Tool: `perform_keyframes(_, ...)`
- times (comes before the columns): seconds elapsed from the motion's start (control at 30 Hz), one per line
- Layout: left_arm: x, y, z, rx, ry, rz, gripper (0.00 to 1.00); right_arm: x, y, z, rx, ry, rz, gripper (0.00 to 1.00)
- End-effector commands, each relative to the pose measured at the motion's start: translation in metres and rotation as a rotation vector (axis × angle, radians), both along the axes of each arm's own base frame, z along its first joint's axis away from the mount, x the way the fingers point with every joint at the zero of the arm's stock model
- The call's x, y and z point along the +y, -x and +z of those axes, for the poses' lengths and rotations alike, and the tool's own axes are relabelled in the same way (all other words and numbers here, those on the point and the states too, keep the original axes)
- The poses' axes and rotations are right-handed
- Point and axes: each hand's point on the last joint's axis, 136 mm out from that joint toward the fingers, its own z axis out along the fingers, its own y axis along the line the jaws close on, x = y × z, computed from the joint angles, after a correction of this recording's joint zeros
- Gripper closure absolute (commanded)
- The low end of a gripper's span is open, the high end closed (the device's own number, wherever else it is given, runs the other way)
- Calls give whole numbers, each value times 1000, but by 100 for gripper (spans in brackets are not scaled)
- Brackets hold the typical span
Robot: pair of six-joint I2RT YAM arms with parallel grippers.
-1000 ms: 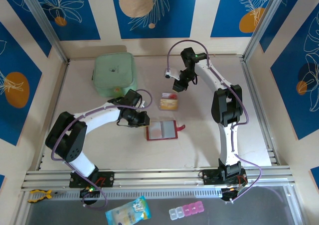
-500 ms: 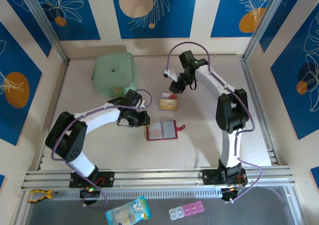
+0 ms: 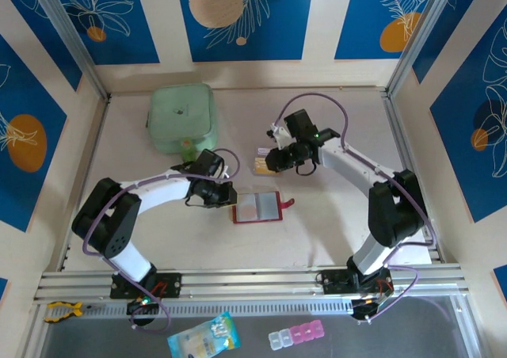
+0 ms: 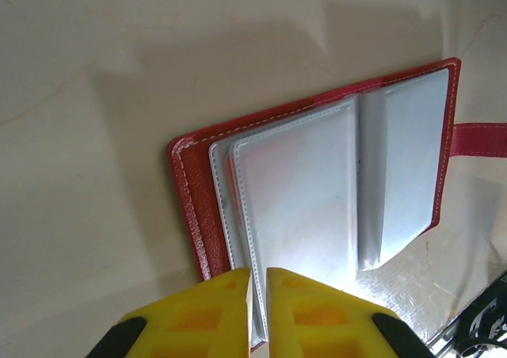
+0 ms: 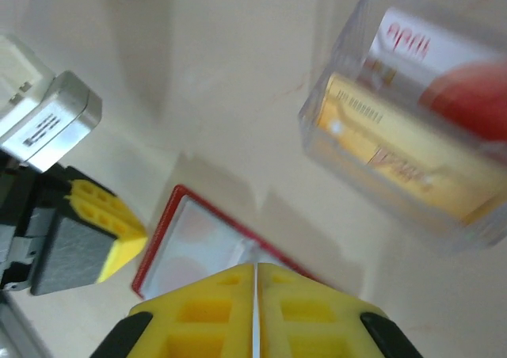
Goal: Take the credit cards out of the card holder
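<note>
**Top external: card holder lying open, both grippers closed**

The card holder (image 3: 258,207) is lying open and flat on the table (image 3: 333,231). Its clear sleeves (image 4: 297,192) are facing up and its red snap tab (image 4: 479,140) is sticking out from its right edge. The left gripper (image 4: 258,279) is sitting at the card holder's left edge. Its yellow fingers are drawn together to a thin slit over the rim of a sleeve, and it cannot be told whether they are pinching that sleeve.

The credit cards (image 3: 258,164) are lying just beyond the card holder's far edge, apart from it. They are a whitish one with red marks (image 5: 432,65) and a gold-orange one (image 5: 396,148), seemingly inside a clear case. The right gripper (image 5: 255,283) is hanging by the cards, just past that same far edge, with its fingers pressed fully together and nothing between them. A mint-green pouch (image 3: 181,119) is resting well off to the card holder's far left.
</note>
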Motion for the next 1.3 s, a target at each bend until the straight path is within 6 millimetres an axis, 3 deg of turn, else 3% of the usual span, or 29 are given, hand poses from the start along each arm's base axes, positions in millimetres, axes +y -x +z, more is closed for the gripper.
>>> perform_keyframes(0.0,-5,3,5,1,52,11,88,11,13,8,83,-115,-126,91)
perform_keyframes(0.3,-7,11,-7,21,49,8,92,25,54,-19,320,-142,-171,97)
perform_keyframes(0.73,-1,20,-22,58,16,-1,94,42,73,-49,399,-130,-163,95)
perform_keyframes(1.27,1,23,-29,79,1,-4,93,56,81,-76,489,-86,-166,73)
